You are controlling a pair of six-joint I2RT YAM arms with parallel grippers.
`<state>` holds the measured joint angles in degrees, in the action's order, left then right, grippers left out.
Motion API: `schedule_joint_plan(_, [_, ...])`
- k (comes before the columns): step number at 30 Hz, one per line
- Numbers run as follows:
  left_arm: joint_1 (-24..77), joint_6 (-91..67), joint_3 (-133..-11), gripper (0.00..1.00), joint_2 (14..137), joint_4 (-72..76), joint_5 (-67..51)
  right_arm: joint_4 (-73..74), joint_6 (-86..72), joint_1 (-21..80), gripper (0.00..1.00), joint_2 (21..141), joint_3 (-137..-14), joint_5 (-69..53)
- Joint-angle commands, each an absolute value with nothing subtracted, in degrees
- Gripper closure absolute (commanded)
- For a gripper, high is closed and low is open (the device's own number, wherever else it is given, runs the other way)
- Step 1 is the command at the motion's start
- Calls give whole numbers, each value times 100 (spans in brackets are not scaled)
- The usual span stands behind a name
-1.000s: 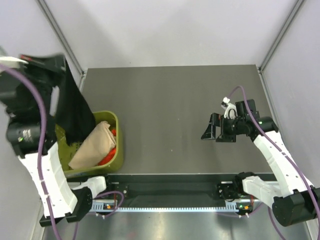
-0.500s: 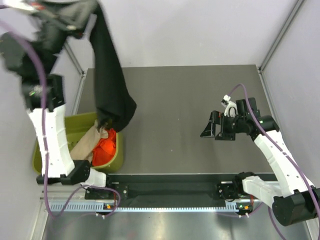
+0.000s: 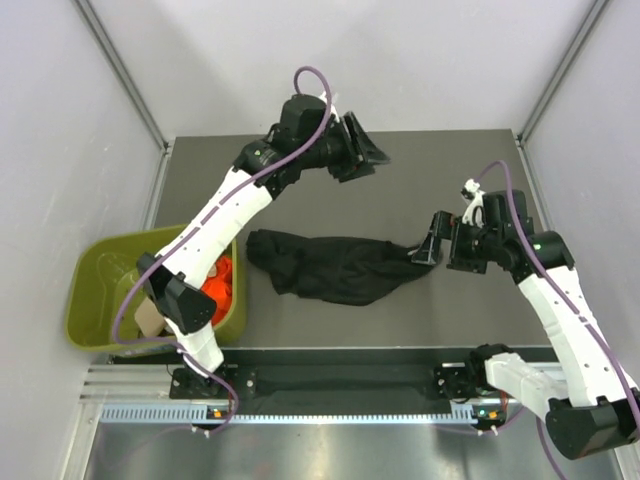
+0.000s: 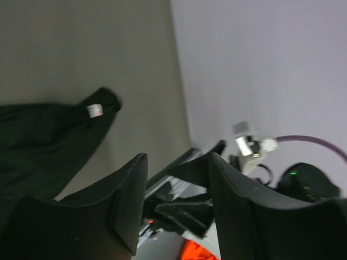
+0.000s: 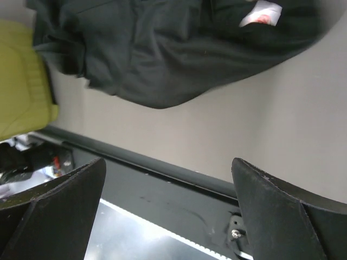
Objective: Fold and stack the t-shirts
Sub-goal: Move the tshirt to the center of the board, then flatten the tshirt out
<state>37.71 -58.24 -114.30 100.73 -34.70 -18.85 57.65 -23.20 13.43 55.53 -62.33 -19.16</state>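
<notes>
The black t-shirt [image 3: 330,267] lies crumpled and stretched sideways on the middle of the table, also seen in the left wrist view [image 4: 43,141] and the right wrist view [image 5: 173,49]. My left gripper [image 3: 368,160] hangs above the far part of the table, beyond the shirt, open and empty [image 4: 176,179]. My right gripper [image 3: 428,252] is open at the shirt's right end, holding nothing [image 5: 168,162]. The orange-red t-shirt [image 3: 222,285] and a bit of the beige t-shirt [image 3: 150,320] sit in the tub, partly hidden by the left arm.
The olive-green tub [image 3: 95,285] stands at the table's near left edge, and its corner shows in the right wrist view [image 5: 21,81]. A white label [image 5: 261,13] shows on the black shirt's right end. Grey walls close in the back and sides.
The left arm swung from above the tub to the far middle of the table. Its gripper opened and the black t-shirt dropped onto the table. The right gripper shifted slightly up and to the right.
</notes>
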Motion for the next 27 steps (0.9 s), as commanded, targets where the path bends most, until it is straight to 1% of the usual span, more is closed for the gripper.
schedule_joint_plan(1, [3841,-4784,-11637,46,9695,-4471,-891,6091,-2320,1398,0,5467,-6469,-1371])
schedule_joint_plan(3, [3850,-4536,-11453,46,9546,-4806,-538,5969,-2320,1406,0,5528,-6337,-1563])
schedule_joint_plan(4, [3841,-4300,-11356,47,9354,-5121,-101,5881,-2329,1432,0,5572,-6224,-1695])
schedule_joint_plan(6, [3832,-4070,-10909,49,9150,-5325,226,5573,-2373,1572,3,5835,-6144,-1793])
schedule_joint_plan(7, [3832,-3861,-10707,52,8941,-5396,307,5477,-2469,1686,6,5949,-6117,-1741])
schedule_joint_plan(9, [3832,-3771,-9987,55,8737,-5467,404,5134,-2575,2038,10,6405,-6152,-1566])
schedule_joint_plan(10, [3841,-3718,-9732,56,8519,-5458,387,5020,-2654,2143,15,6599,-6187,-1530])
schedule_joint_plan(11, [3832,-3718,-9216,57,8404,-5423,448,4923,-2689,2336,18,7036,-6275,-1494])
schedule_joint_plan(12, [3832,-3735,-8976,58,8298,-5414,492,4722,-2742,2434,20,7266,-6354,-1459])
schedule_joint_plan(13, [3832,-3753,-8730,58,8079,-5397,501,4641,-2803,2530,27,7521,-6450,-1459])
schedule_joint_plan(14, [3832,-3744,-8223,58,7964,-5327,501,4571,-2812,2749,29,8011,-6695,-1433])
schedule_joint_plan(16, [3832,-3701,-7789,58,7710,-5203,483,4509,-2856,2987,31,8514,-7064,-1214])
schedule_joint_plan(17, [3832,-3674,-7439,58,7665,-5194,483,4509,-2865,3206,31,8995,-7449,-1169])
schedule_joint_plan(19, [3841,-3613,-7095,58,7612,-5238,501,4526,-2909,3522,32,9437,-8021,-1169])
schedule_joint_plan(20, [3832,-3612,-7023,57,7611,-5256,501,4561,-2918,3620,32,9848,-8190,-1160])
schedule_joint_plan(22, [3841,-3543,-6891,56,7629,-5247,501,4675,-3031,3787,30,10185,-8550,-915])
schedule_joint_plan(27, [3823,-3340,-6873,55,7892,-5168,633,4833,-3138,3665,23,10713,-8674,419])
